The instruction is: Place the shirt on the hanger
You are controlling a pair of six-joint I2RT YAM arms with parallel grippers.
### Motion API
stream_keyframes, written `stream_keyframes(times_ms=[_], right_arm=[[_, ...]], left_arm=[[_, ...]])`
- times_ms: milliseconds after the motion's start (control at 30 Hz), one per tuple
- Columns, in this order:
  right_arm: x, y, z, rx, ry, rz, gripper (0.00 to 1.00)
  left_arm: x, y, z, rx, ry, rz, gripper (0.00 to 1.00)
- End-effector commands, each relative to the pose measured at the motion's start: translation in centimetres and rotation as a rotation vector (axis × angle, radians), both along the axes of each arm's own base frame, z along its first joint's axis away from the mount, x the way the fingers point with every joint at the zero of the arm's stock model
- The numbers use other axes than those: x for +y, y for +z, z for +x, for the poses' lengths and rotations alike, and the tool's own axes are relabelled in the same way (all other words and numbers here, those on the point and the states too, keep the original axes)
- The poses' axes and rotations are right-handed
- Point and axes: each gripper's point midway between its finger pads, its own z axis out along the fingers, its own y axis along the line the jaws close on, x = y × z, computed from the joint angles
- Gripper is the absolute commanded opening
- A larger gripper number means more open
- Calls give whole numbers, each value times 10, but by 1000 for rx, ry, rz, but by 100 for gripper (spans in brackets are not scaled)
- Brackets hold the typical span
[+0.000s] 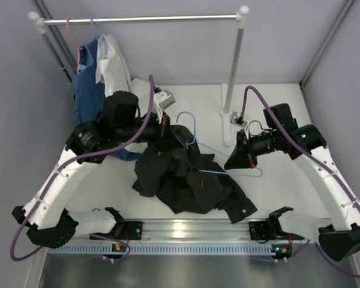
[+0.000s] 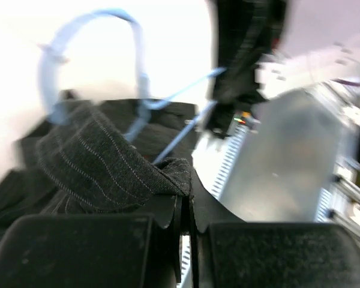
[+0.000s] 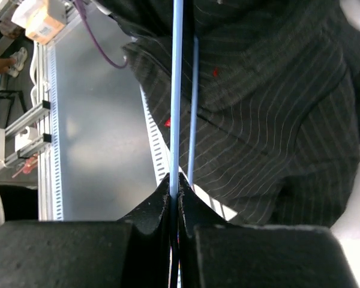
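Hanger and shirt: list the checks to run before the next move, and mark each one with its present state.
1. Right hand shut on the hanger: ok, the wire runs between its closed fingers.
2. Left hand gripping the shirt: ok, a pinstriped fold is pinched at its fingertips.
3. Hook free of fabric: ok, it shows bare above the cloth.
4. Hanger wire threaded inside the shirt: cannot tell, it may only lie on the fabric.
5. Shirt spread for dressing: not ok, it lies bunched on the table.
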Motion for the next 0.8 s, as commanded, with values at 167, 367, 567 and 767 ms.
stream_keyframes(times_ms=[167, 367, 567, 767], right_arm=[[8, 21, -2, -249, 146, 123, 0], [5, 12, -4, -352, 204, 146, 0], [8, 31, 8, -399, 225, 212, 0], [25, 57, 7, -435, 358, 386, 0]], left_arm=[[65, -10, 62, -145, 472, 241, 0], [48, -4, 33, -178, 236, 188, 0], [46, 3, 11, -226, 112, 150, 0], [35, 21, -14, -241, -36, 59, 0]])
